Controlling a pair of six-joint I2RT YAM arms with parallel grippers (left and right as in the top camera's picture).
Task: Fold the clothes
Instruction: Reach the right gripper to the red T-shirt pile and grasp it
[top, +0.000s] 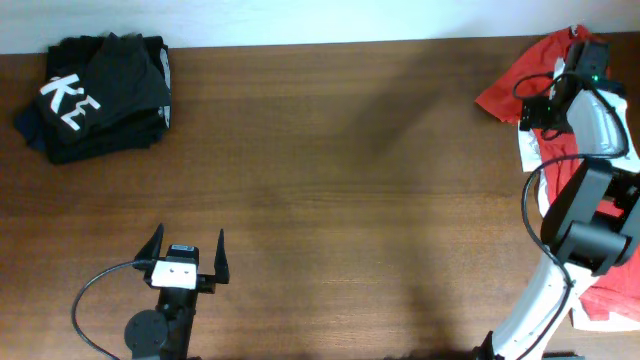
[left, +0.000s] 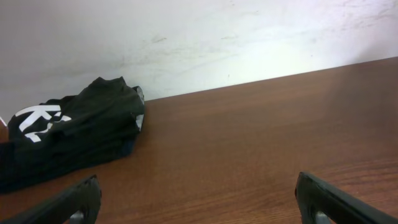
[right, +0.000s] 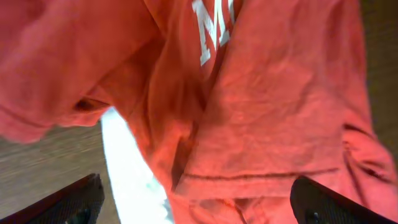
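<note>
My right gripper spread wide, empty, poised over red-orange T-shirt, probably to pinch bunched cloth. Shirt heaped at 2 o'clock of table, white garment peeking beneath. Left gripper released, at 7 o'clock, likely clear until spreading.

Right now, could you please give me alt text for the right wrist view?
A crumpled red-orange cotton T-shirt with white printed lettering fills the frame beneath the open right gripper, whose dark fingertips show at the bottom corners. A strip of white fabric and brown wooden table show at lower left.
</note>
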